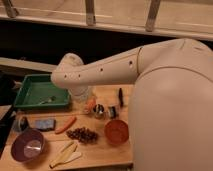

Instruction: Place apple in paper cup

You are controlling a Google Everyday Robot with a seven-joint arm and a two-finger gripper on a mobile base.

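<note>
Beside the green tray point(36, 90), just above the wooden table point(100, 150), the jaws are clamped on the apple point(91, 104).

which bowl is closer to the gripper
The orange bowl at front right; the gripper, by the apple, is farther from the purple bowl at left.

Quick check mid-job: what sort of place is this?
Likely a kitchen-style test setup: a wooden table holding a green tray, a purple bowl and an orange bowl. The end effector hangs beside the tray's right end.
</note>
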